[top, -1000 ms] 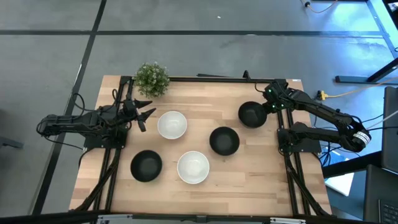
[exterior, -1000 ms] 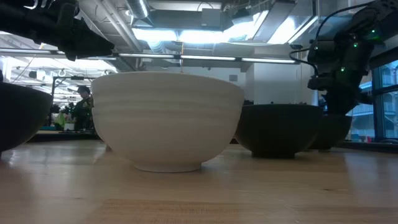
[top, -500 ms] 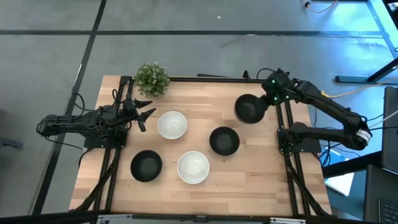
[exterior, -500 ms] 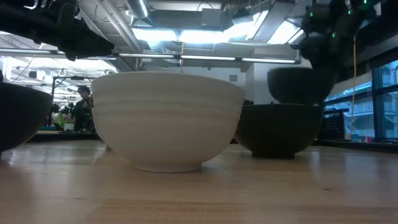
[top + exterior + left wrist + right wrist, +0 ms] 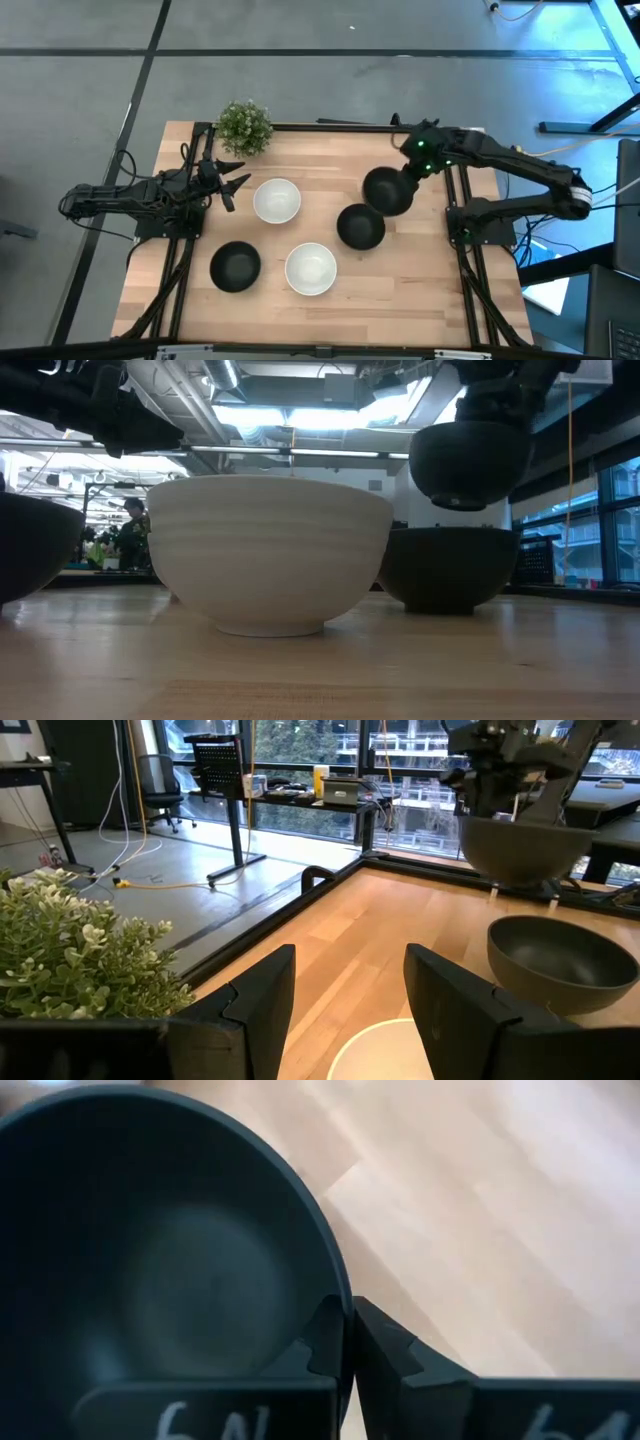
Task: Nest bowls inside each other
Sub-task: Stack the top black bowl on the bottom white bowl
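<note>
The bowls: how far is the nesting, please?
Nothing is nested yet. The right gripper pinches the rim of a black bowl, lifted above the table, near another black bowl. Two white bowls and one black bowl sit separate. The left gripper waits open.

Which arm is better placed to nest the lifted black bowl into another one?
Right. Its hand already grips the lifted black bowl by the rim, just beside the black bowl on the table. The left hand sits open and empty near the plant.
</note>
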